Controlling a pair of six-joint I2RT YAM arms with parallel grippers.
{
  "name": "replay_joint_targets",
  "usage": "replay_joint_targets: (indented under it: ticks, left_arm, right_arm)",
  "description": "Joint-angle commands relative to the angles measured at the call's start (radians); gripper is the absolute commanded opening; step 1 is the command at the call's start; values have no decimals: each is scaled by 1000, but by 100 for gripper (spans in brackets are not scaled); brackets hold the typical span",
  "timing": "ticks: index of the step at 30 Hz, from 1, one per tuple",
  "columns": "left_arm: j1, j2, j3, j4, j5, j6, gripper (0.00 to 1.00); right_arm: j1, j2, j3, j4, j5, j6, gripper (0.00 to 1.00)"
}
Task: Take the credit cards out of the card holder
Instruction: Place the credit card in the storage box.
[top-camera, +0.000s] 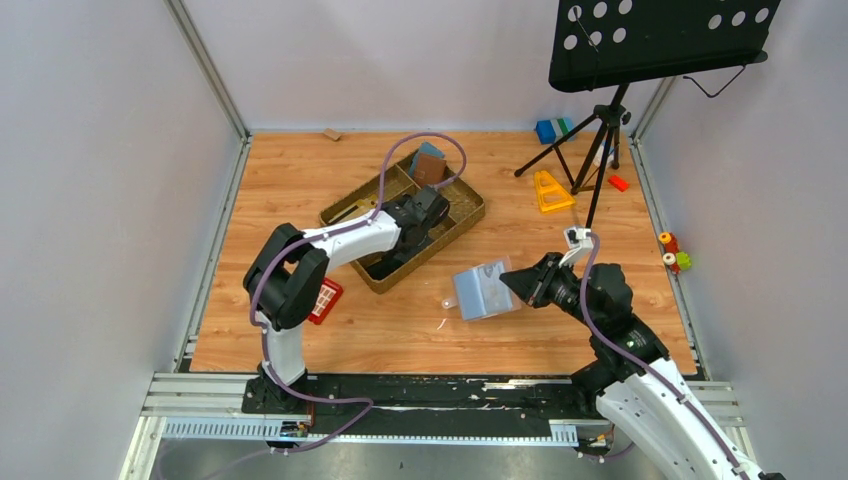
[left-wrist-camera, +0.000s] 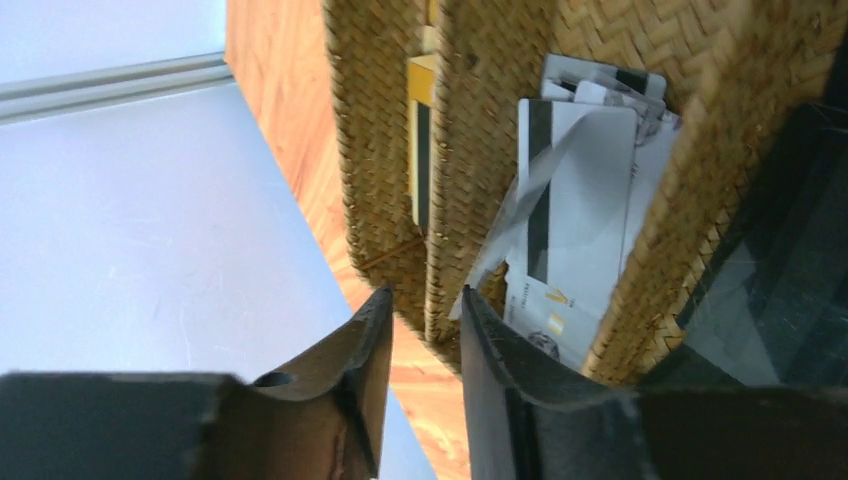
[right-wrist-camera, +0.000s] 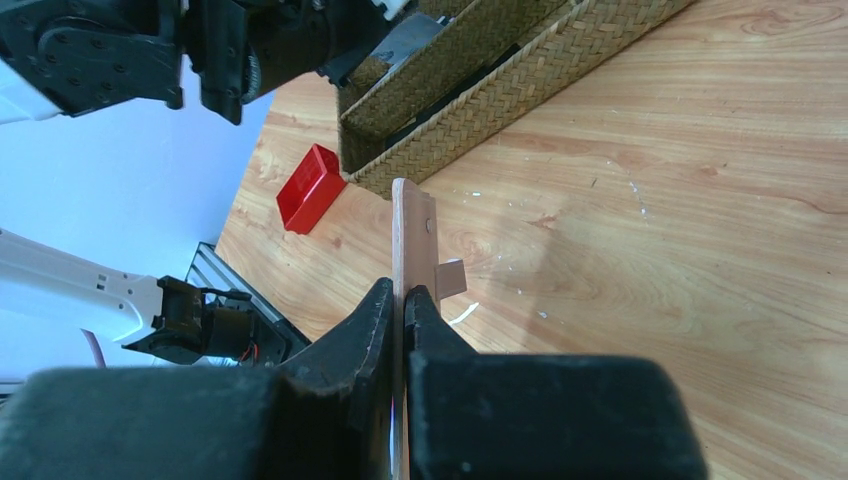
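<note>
Left wrist view: looking onto a heap of cards (left-wrist-camera: 580, 200) lying in one compartment of the basket (left-wrist-camera: 480, 150), so seemingly well into the unloading. Cannot tell whether any are left inside the card holder (top-camera: 485, 290). Hovering with the left gripper (left-wrist-camera: 425, 300) over the basket, elbow folded, jaws parted, gripping nothing. Pinching the card holder tight in the right gripper (right-wrist-camera: 402, 295), reached leftward, holding it opened over bare table (top-camera: 400, 330) just right of the basket.
</note>
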Motion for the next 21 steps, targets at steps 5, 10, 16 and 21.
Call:
replay_joint_targets:
  ticks: [5, 10, 16, 21]
  left_arm:
    - [-9, -132, 72, -142, 74, -226, 77]
    - [-35, -283, -8, -169, 173, -286, 100]
    - [-44, -543, -176, -74, 491, -479, 100]
    - [-41, -768, -465, 208, 722, -627, 100]
  right_arm:
    - [-5, 13, -33, 85, 22, 7, 0]
    - [-6, 23, -53, 126, 5, 40, 0]
    - [-7, 23, -75, 233, -30, 130, 0]
    - [-9, 45, -146, 399, -51, 268, 0]
